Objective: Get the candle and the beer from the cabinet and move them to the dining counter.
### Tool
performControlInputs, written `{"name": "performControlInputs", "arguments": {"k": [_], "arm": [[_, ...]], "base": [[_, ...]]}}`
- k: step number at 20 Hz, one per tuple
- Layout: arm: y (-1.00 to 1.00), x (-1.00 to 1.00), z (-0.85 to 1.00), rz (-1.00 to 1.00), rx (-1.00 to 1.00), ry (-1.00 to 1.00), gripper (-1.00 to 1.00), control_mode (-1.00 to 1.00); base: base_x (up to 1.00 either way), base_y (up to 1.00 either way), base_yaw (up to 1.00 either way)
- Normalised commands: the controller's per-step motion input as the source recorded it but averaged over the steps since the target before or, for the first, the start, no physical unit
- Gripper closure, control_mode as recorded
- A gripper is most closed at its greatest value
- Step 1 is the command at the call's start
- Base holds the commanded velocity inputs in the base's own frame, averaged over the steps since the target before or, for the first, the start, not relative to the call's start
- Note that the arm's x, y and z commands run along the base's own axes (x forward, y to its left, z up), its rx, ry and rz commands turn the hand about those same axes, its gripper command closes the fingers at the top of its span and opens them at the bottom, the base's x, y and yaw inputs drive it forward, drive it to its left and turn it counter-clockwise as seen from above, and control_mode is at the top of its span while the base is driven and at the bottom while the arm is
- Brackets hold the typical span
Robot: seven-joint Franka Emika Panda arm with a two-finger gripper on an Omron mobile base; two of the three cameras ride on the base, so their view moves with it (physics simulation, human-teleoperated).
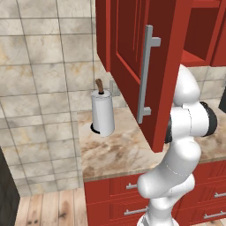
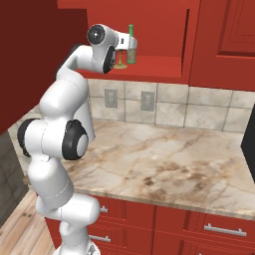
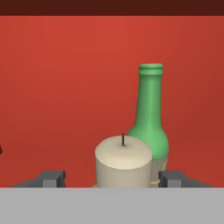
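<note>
- My hand (image 3: 112,178) is up inside the open cabinet (image 2: 164,64), with one fingertip (image 3: 53,178) on each side of the candle (image 3: 124,161); the jaws stand apart and neither pad touches the wax, so I hold nothing.
- I judge this to be the first step of the task, the grasp on the candle, not yet made.
- The candle sits on the cabinet's shelf, between my fingers and a little toward one of them; its wick stands upright.
- Just behind the candle, and off to one side of it, stands the beer (image 3: 150,118), upright, its green neck rising well above the candle. Whether the two touch I cannot tell.
- Behind the beer is the cabinet's red back wall.
- Next I need to centre the candle between my fingers, close on its body, then lift it straight and draw it back out of the cabinet without knocking the beer.
- The risk I see is the finger nearer the beer brushing the bottle as I close.
- Below the cabinet lies the marbled surface (image 2: 169,164) against the tiled wall; that is not where the candle goes.
</note>
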Motion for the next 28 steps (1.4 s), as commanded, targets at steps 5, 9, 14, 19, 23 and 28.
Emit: {"name": "performControlInputs", "arguments": {"k": [5,9,14,19,23,28], "arm": [[0.00,0.00,0.00,0.00,0.00,0.00,1.00,-1.00],[0.00,0.00,0.00,0.00,0.00,0.00,1.00,-1.00],[0.00,0.00,0.00,0.00,0.00,0.00,1.00,-1.00],[-0.03,-0.12,0.00,0.00,0.00,0.00,1.00,-1.00],[-0.15,-0.21,0.00,0.00,0.00,0.00,1.00,-1.00],[-0.14,-0.62,0.00,0.00,0.00,0.00,1.00,-1.00]], "base": [[0.00,0.00,0.00],[0.00,0.00,0.00],[0.00,0.00,0.00],[0.00,0.00,0.00],[0.00,0.00,0.00],[0.00,0.00,0.00]]}}
